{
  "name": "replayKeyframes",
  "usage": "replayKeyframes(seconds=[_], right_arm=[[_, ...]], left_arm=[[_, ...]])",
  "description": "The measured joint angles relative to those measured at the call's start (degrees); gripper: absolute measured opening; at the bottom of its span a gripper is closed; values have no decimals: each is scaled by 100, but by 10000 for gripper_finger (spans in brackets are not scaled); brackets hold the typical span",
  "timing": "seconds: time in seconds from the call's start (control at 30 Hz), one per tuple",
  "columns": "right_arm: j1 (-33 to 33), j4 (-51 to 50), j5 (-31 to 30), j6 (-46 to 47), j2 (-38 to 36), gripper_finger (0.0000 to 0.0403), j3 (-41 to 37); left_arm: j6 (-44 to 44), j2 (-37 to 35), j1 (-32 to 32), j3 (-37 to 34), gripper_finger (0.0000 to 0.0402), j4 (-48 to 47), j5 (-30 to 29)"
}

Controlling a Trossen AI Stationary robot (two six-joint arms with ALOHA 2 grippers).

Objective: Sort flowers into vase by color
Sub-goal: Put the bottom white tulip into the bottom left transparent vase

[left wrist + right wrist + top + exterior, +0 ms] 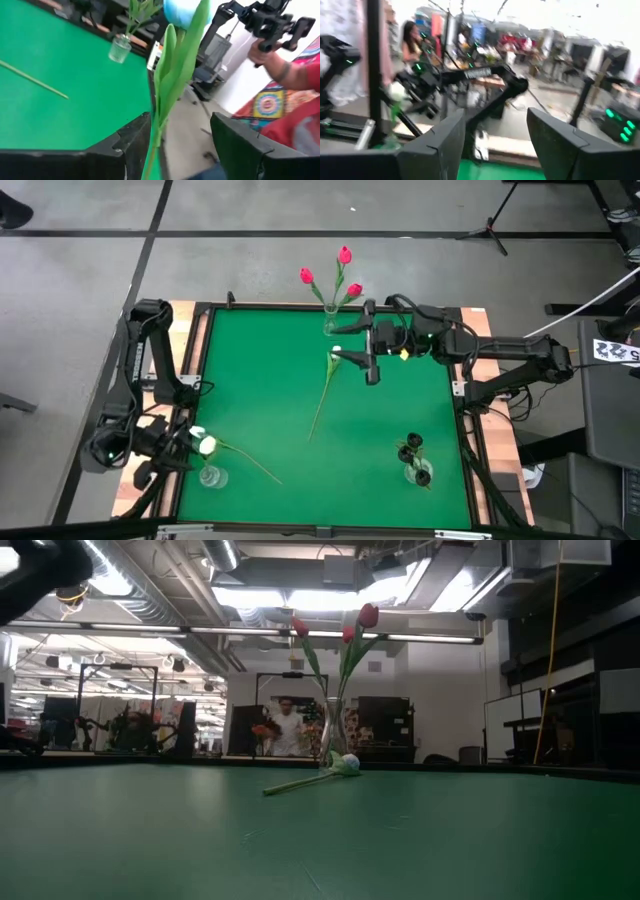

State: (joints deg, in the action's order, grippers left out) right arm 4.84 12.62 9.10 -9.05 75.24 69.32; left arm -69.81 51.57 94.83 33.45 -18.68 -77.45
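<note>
One: Three colours to account for. State the location of each.

Two: Locate pink-red tulips (343, 270) in the tall vase (330, 323) at the far edge of the counter (260, 380); count three, upright. Locate black tulips (414, 442) in a glass vase (412, 470) at the near right corner. Treat both groups as sorted (a judgement from layout only).

One: Report white.

Two: Note one white tulip (324, 390) lying flat mid-counter, head toward the tall vase but apart from it. Note a second white tulip (172, 75) at the near left corner, just beside the small vase (211, 476), standing between the fingers of the left end effector (180, 145).

One: Specify grip.

Two: Read left fingers as apart, with the stem loose in the gap and not clamped; consistent with a drop into the small vase. Cannot confirm from above whether seated there. Note also a thin stem (255, 467) above the counter beside that vase; the tulip at the left fingers owns it.

One: Right side?

Two: Place right end effector (371, 372) high above the counter, well clear of the lying tulip's head, fingers apart, nothing between them. Probably on its way to a pick near the head (a judgement only). Next, probably: lower, close on the stem, carry to the near left corner. Beware of the thin stem rolling out of the closing fingers.
</note>
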Motion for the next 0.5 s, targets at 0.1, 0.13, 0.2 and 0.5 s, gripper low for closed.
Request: replayKeyframes(seconds=[0.1, 0.13, 0.2, 0.5], right_arm=[[0, -685, -281, -16, 164, 214, 429], [0, -1089, -336, -19, 259, 214, 657], [0, -1777, -362, -90, 601, 214, 1265], [-168, -4067, -500, 111, 2609, 214, 3762]], left_arm=[[-222, -358, 0, 0, 195, 5, 243], [-283, -481, 0, 0, 193, 3, 317], [-361, -740, 0, 4, 189, 24, 420], [55, -1729, 15, 5, 180, 178, 706]])
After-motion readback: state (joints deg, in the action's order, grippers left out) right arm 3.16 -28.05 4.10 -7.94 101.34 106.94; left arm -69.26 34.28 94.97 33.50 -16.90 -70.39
